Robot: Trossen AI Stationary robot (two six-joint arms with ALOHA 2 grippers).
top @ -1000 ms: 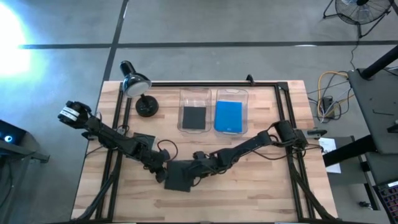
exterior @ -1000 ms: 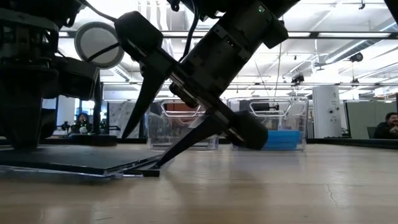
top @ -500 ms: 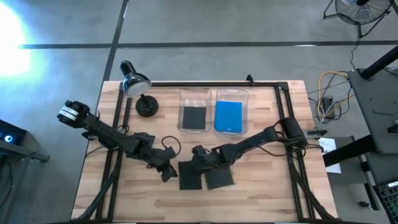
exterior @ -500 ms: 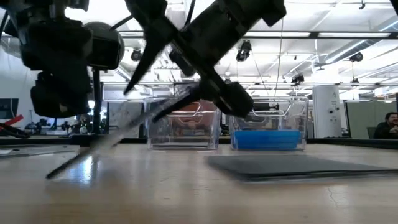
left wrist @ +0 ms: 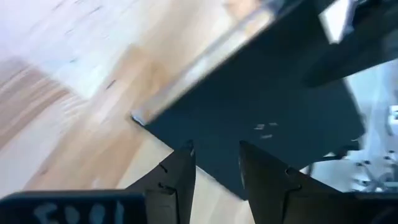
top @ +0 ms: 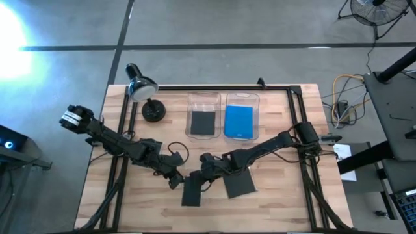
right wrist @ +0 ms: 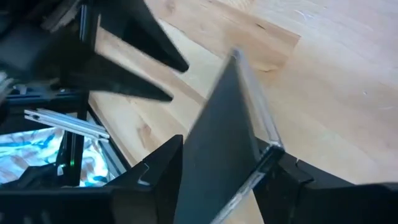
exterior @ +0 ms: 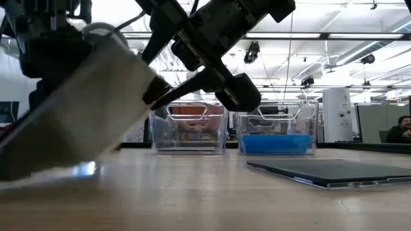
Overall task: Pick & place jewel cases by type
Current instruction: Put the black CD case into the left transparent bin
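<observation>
A dark jewel case [top: 192, 194] is tilted up in my right gripper [right wrist: 217, 155], near the table's front middle; in the low view it is a blurred, slanting slab [exterior: 77, 119]. A second dark jewel case [top: 239, 186] lies flat on the wood to its right. My left gripper [top: 177, 182] is open just left of the held case, its fingers [left wrist: 177, 174] pointing at the case's corner without clearly touching it. In the two clear bins, one dark case [top: 203, 121] and one blue case [top: 238, 121] lie flat. My right gripper pinches the dark jewel case between its two fingers [right wrist: 158, 168] at its far edge [right wrist: 214, 140], coming in slanting from the far right. The case is tilted, its far edge raised and its near edge low. I cannot tell whether that near edge rests on the table.
The two clear bins [top: 203, 99] stand side by side at the table's far middle. A black desk lamp [top: 143, 88] stands at the far left corner. Bare wood lies along the near edge. A person sits far off in the room [exterior: 403, 128].
The two dark cases lay stacked at the front middle. My right gripper has taken the upper case by its far edge and tipped it up toward the left. The other case has slid toward the table's right and lies flat, apart from the held one.
</observation>
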